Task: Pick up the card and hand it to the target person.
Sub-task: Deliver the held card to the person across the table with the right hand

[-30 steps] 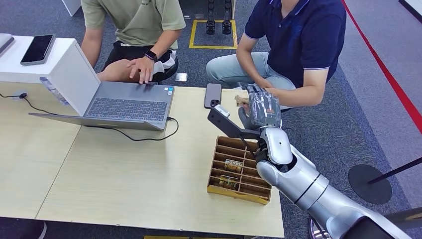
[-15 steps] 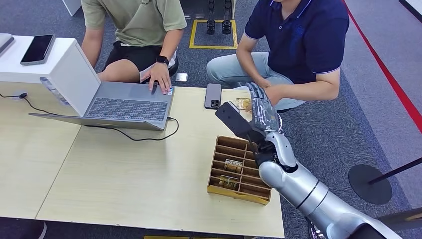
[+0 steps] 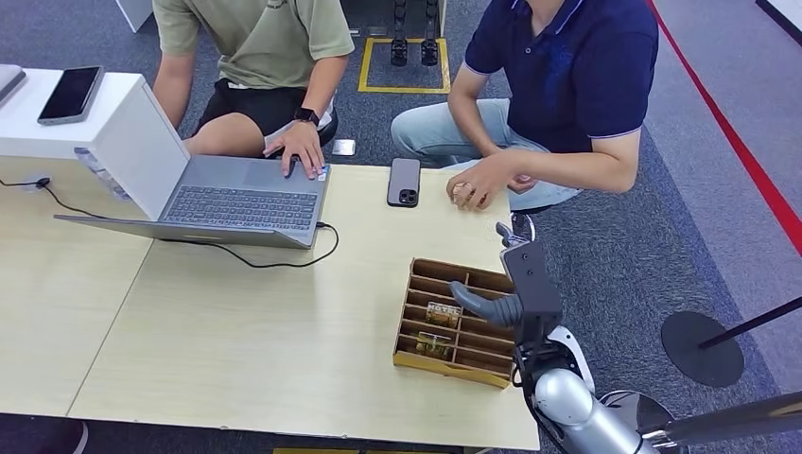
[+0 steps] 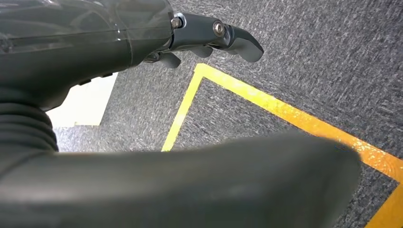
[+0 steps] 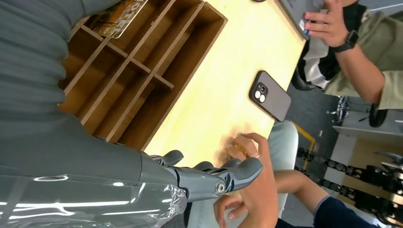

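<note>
Head view: pale wood tabletop [image 3: 236,331] with two seated people at its far edge. Open laptop [image 3: 227,194] far left, cable trailing toward centre. Wooden divider tray [image 3: 454,322] near the right front edge; two cards remain in its slots, one [image 3: 441,313] behind the other [image 3: 432,345]. Dark phone [image 3: 405,182] lies near the far edge, just beside the person in the navy shirt.

Right hand [image 3: 515,284] hovers over the tray's right side, thumb jutting left, fingers extended and apart, nothing in it; right wrist view confirms empty [image 5: 209,178]. Left hand [image 4: 190,38] hangs over grey carpet with yellow tape; fingers loosely extended, empty.

Handed-over card [image 3: 461,194]: appears to sit under the navy-shirted person's hand [image 3: 478,182] on the tabletop, mostly covered, blurred in the wrist view. Judgement: delivery looks done.

Handling, judged: card is thin, light, stiff, smooth, so likely slippery. Best taken by pinching the exposed upper edge where it stands clear of the slot walls.

Room: slot partitions are tight around the cards; tray sits close to the tabletop's right edge. Open surface lies between tray and phone; the person's forearm bounds the far side
</note>
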Controlling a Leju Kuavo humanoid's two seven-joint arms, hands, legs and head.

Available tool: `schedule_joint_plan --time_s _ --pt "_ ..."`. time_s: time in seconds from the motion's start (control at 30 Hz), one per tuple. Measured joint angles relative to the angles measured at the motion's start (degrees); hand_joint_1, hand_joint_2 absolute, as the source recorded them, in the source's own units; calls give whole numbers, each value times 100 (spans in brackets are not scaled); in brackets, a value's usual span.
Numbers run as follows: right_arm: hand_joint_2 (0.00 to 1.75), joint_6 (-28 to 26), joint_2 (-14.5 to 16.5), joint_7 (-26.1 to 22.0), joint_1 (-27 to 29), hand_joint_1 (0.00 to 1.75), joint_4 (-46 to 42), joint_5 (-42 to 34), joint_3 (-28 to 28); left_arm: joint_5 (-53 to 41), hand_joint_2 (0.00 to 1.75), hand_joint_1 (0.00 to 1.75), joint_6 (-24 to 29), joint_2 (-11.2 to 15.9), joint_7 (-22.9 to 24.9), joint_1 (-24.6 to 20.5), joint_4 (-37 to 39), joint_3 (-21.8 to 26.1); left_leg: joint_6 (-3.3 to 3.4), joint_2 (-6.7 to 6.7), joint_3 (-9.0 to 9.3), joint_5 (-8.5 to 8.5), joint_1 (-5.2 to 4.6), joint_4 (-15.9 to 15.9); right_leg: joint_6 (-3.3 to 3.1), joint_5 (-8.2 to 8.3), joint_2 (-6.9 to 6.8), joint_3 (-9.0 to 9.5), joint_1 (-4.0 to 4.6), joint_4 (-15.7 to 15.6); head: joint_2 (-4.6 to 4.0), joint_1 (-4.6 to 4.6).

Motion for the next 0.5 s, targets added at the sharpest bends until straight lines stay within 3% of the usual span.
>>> schedule_joint_plan --time_s 0.27,0.5 --pt "175 -201 -301 -533 764 0 -841 -552 -300 105 0 0 48 21 -50 3 0 0 0 -3 -2 -1 1 0 0 -1 -5 0 1 0 0 0" --pt "175 -318 -484 -677 1122 0 -1324 -623 -387 116 0 0 50 27 -124 2 0 1 -1 0 -1 -3 0 0 0 0 1 0 0 -1 0 0"
